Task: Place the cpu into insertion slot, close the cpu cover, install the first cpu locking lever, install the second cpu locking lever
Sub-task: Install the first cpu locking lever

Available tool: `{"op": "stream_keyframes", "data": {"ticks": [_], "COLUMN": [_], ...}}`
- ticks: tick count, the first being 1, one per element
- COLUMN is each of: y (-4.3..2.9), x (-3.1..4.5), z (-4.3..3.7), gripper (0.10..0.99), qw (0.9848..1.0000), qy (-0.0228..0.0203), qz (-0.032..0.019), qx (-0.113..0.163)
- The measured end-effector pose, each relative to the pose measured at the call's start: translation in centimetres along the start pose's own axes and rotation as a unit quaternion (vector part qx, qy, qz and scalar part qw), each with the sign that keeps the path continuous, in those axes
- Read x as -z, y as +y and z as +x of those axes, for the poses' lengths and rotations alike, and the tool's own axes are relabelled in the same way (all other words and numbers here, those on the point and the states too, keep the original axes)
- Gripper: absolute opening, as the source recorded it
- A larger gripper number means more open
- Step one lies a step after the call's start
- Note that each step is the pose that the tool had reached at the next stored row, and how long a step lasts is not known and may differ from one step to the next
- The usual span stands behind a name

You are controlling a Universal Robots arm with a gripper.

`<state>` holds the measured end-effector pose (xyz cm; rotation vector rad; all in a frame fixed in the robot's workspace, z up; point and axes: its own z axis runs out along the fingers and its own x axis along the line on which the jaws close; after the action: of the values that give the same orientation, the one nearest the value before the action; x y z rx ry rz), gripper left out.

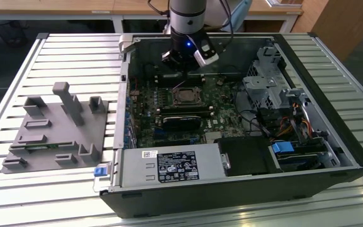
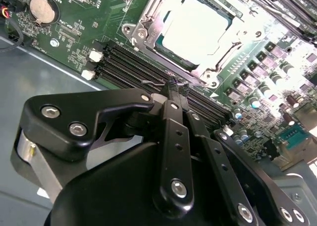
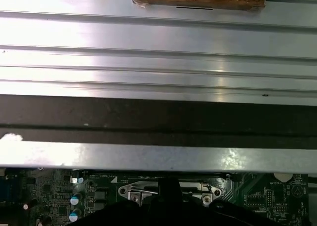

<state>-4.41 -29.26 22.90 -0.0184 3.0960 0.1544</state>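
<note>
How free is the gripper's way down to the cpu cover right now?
Probably free. In the second wrist view the gripper sits just beside the cpu cover, which lies over the cpu, with nothing between them. In the exterior view the socket area is uncovered.

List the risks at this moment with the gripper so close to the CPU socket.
1. The gripper, fingers together, sits at a thin wire lever beside the cpu cover; the lever might slip off the narrow tips.
2. The memory slots lie directly beside the tips and could be scraped.
3. The cpu sits under the cover; sideways force might disturb it.
</note>
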Motion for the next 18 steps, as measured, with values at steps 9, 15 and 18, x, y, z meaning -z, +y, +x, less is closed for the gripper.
{"op": "stream_keyframes", "data": {"ticks": [9, 15, 18], "y": [-0.01, -0.01, 0.00], "x": [-0.53, -0.91, -1.12], "z": [-0.58, -1.04, -1.21], "gripper": [0.106, 0.106, 0.106], "qw": [1.0000, 1.0000, 1.0000], "qy": [0.0000, 0.0000, 0.0000], "qz": [0.0000, 0.0000, 0.0000], "qx": [0.000, 0.000, 0.000]}}
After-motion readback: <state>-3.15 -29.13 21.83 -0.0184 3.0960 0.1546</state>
